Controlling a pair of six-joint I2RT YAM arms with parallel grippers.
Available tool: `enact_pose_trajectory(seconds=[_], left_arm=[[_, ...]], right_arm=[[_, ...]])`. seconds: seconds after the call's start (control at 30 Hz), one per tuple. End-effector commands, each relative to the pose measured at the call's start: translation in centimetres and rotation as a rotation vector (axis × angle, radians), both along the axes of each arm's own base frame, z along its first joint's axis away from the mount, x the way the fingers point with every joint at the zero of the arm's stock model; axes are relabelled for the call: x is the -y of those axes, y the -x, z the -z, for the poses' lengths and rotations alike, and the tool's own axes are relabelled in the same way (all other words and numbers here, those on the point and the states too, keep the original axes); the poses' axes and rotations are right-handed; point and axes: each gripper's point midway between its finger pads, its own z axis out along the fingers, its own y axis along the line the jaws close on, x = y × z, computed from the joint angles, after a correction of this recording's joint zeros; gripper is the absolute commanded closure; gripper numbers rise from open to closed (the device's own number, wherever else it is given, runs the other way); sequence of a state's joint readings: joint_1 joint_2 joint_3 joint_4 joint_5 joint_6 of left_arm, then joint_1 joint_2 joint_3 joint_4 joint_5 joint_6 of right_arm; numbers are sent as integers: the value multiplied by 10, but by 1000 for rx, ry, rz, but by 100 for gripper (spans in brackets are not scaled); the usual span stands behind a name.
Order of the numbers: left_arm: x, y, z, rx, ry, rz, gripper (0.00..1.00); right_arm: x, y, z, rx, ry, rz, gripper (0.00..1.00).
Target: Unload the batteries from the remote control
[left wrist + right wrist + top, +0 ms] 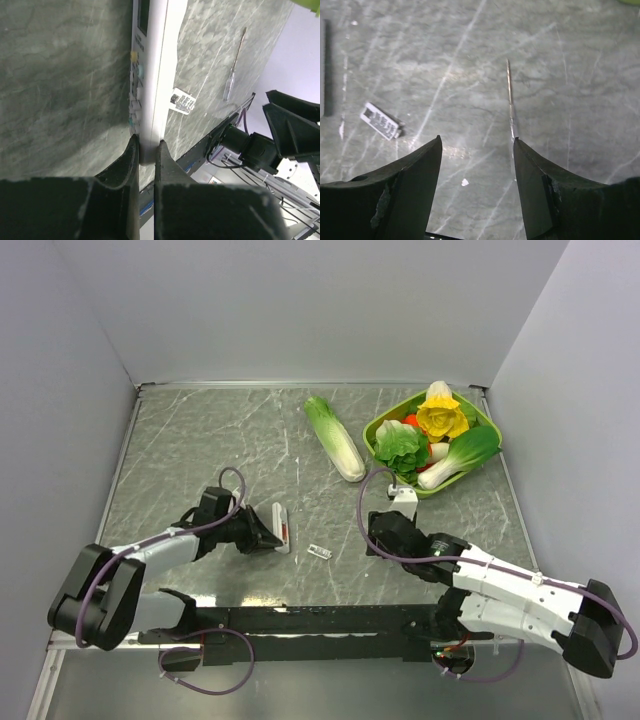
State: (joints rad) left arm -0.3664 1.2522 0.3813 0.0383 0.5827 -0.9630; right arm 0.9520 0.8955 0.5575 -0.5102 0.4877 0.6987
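Observation:
The remote control (282, 527) is a slim white bar lying left of the table's middle, with a red mark in its recess. My left gripper (262, 533) is shut on its near end. In the left wrist view the remote (152, 75) stands on its long edge, button side to the left, pinched between the fingertips (131, 150). The batteries do not show as separate things. A small whitish cover piece (319, 551) lies on the table between the arms. My right gripper (371, 537) is open and empty, just above the table (477, 142), right of the cover piece (381, 120).
A long pale-green cabbage (335, 438) lies at the back middle. A green bowl (488, 430) of toy vegetables stands at the back right. A thin rod-like tool (510, 105) lies on the table by my right finger; it also shows in the left wrist view (233, 76).

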Motion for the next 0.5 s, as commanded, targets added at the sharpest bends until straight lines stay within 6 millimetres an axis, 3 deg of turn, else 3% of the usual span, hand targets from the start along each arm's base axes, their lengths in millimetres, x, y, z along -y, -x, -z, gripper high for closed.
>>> enact_pose_trajectory(seconds=[0.0,0.07,0.13,0.17,0.27,0.47], left_arm=[[-8,6,19,-62,-56,-17,98],[-11,6,20,-62,-82,-21,95],[-17,5,23,-63,-121,-44,82],[-18,2,20,-51,-129,-54,65],[-25,-1,17,-42,-163,-91,43],[-42,-12,3,-8,-258,-170,16]], right_arm=[[15,9,19,-77,0,74,32],[17,9,27,-108,7,97,32],[21,11,36,-131,22,123,32],[21,11,38,-137,23,130,32],[19,11,47,-158,4,123,32],[18,11,56,-174,-14,111,33]])
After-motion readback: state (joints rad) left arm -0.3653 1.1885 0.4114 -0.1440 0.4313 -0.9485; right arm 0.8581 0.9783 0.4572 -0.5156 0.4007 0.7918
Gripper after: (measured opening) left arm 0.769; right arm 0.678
